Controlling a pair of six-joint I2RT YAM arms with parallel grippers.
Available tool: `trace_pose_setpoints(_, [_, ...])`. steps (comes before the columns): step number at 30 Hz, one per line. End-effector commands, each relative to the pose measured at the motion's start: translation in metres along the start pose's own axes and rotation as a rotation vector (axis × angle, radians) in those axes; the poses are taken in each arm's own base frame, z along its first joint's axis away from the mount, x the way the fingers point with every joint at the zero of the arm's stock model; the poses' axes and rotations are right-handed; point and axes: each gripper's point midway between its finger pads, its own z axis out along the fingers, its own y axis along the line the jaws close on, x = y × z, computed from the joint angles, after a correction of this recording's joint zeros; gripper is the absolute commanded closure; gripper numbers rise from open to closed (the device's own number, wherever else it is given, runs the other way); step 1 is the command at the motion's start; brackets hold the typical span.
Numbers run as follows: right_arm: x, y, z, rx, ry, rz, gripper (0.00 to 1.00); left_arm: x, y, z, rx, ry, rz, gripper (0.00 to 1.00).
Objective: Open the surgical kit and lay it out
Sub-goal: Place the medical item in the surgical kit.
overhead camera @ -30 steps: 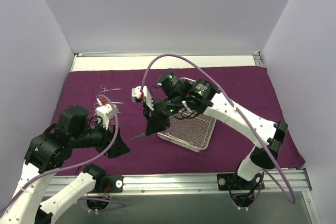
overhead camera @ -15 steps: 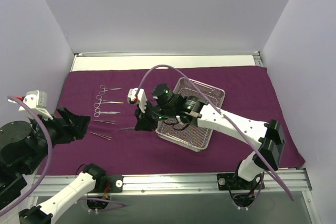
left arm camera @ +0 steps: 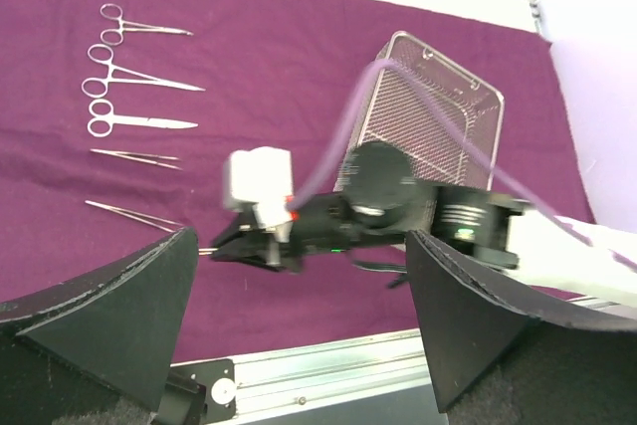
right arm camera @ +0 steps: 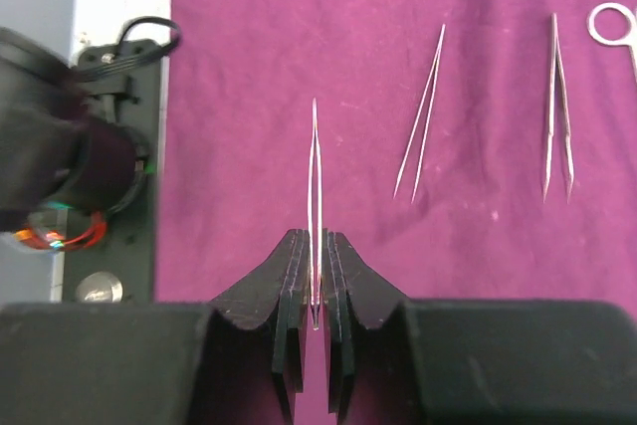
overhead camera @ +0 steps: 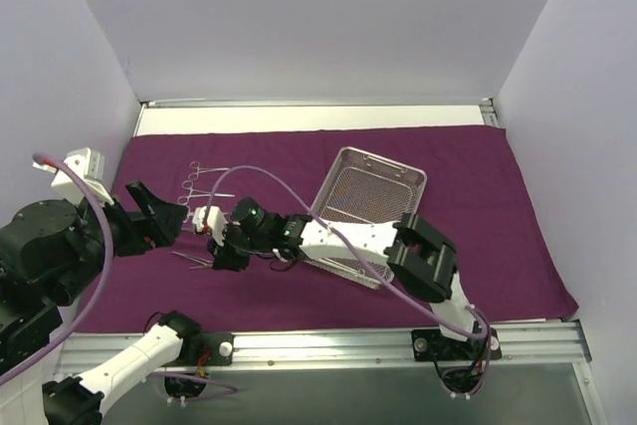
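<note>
Gripping one thin tweezer [right arm camera: 316, 166], the right pincer [right arm camera: 316, 246] is near five laid-out instruments [left arm camera: 149, 76]; left pincer [overhead camera: 149, 214] gapes open.

Overhead from behind, both wrists downward (cloth [overhead camera: 498, 181] shared)

The cloth wrap [overhead camera: 478, 196] is dark purple and plain, without any pattern. The tray [overhead camera: 373, 186] is silver, with a fine wire-mesh grid. The instruments [left arm camera: 139, 77] on the cloth are shiny silver, and so are the tweezers [right arm camera: 316, 176] between the matte black fingers [right arm camera: 289, 276] of the right gripper [right arm camera: 316, 246]. The left gripper [left arm camera: 301, 238] is black too. The right arm [overhead camera: 343, 238] is white with black joints, and its cable [left arm camera: 370, 69] is pale lilac.
</note>
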Motion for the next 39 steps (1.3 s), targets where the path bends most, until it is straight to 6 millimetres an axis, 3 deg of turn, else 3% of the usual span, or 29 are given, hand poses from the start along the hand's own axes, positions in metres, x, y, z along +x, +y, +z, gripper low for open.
trace_pose_setpoints(1, [-0.038,-0.002,0.019,-0.031,-0.122,-0.101,1.00,0.023,0.016,-0.014,-0.056,0.104,0.011,0.06])
trace_pose_setpoints(2, [-0.044,-0.003,0.024,-0.042,-0.133,-0.129,1.00,0.020,0.018,-0.015,-0.068,0.092,0.007,0.06])
trace_pose_setpoints(4, [-0.033,-0.007,0.037,-0.051,-0.114,-0.140,1.00,0.016,0.020,-0.018,-0.078,0.069,-0.010,0.06])
trace_pose_setpoints(7, [-0.032,-0.010,0.049,-0.065,-0.110,-0.170,1.00,0.009,0.020,-0.019,-0.081,0.034,-0.016,0.06])
trace_pose_setpoints(9, [-0.040,-0.010,0.053,-0.074,-0.127,-0.182,1.00,0.008,0.022,-0.016,-0.099,0.034,-0.008,0.06])
trace_pose_setpoints(15, [-0.039,-0.014,0.074,-0.083,-0.141,-0.168,1.00,0.006,0.024,-0.012,-0.129,0.054,0.017,0.06])
trace_pose_setpoints(18, [-0.023,-0.013,0.091,-0.092,-0.107,-0.165,1.00,0.004,0.021,-0.009,-0.124,0.052,0.016,0.06])
trace_pose_setpoints(28, [-0.010,-0.013,0.111,-0.100,-0.094,-0.146,1.00,0.001,0.017,-0.005,-0.121,0.067,0.039,0.06])
trace_pose_setpoints(39, [0.000,-0.018,0.121,-0.081,-0.077,-0.140,1.00,0.004,0.023,-0.008,-0.144,0.073,0.050,0.06])
